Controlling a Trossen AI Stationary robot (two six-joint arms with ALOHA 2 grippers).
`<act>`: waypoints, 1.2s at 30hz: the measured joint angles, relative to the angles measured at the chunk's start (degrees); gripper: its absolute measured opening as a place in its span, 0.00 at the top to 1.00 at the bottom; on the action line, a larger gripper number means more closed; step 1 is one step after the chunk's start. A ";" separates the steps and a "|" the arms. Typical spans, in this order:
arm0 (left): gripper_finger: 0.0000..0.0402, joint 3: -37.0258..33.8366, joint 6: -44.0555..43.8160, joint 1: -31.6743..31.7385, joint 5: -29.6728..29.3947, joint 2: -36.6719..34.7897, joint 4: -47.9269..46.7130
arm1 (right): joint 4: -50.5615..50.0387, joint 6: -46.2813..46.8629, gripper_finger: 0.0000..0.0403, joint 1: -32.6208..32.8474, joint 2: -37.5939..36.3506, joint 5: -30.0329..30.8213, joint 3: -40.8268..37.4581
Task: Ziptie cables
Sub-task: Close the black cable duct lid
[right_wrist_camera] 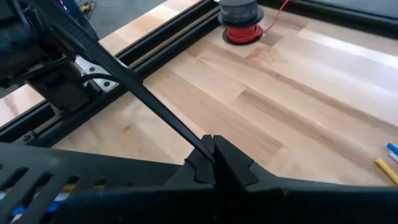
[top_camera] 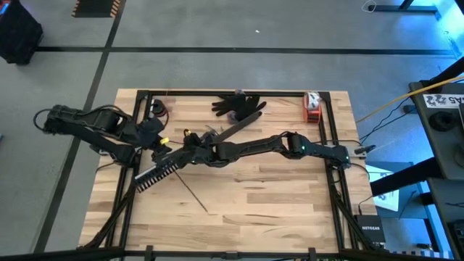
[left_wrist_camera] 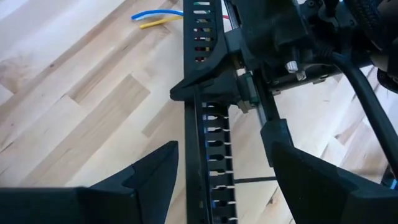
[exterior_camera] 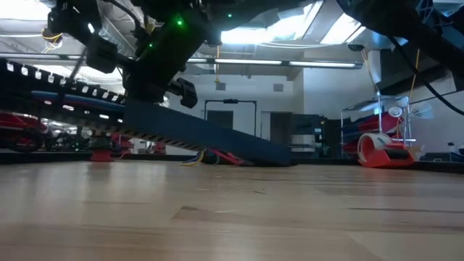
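A long black comb-slotted bar point(top_camera: 161, 171) lies slanted at the table's left; coloured cables point(left_wrist_camera: 202, 38) show through its slots. Blue and yellow wire ends point(left_wrist_camera: 155, 17) lie on the wood beside it. My left gripper point(left_wrist_camera: 217, 180) hangs open above the bar, one finger on either side, touching nothing. My right gripper point(right_wrist_camera: 214, 163) reaches in from the right, over the bar's edge, shut on a thin dark ziptie point(right_wrist_camera: 137, 93). My right gripper pinches the ziptie's lower end point(right_wrist_camera: 204, 144) between its two shut fingers. The fingers slant down from the table's right. The strip runs straight from the fingertips, up and toward the front, clear of the table.
A flat black strip point(top_camera: 243, 125) lies in line with the bar. A black glove point(top_camera: 239, 105) sits at the far middle, a red tape dispenser point(top_camera: 312, 106) at the far right and a red spool point(right_wrist_camera: 239, 25) at the far left. Black rails point(top_camera: 217, 92) frame the table.
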 joint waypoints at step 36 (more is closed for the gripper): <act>0.53 5.08 7.93 0.14 -10.14 1.03 -7.14 | -7.39 -7.75 1.00 0.98 0.77 -7.14 8.22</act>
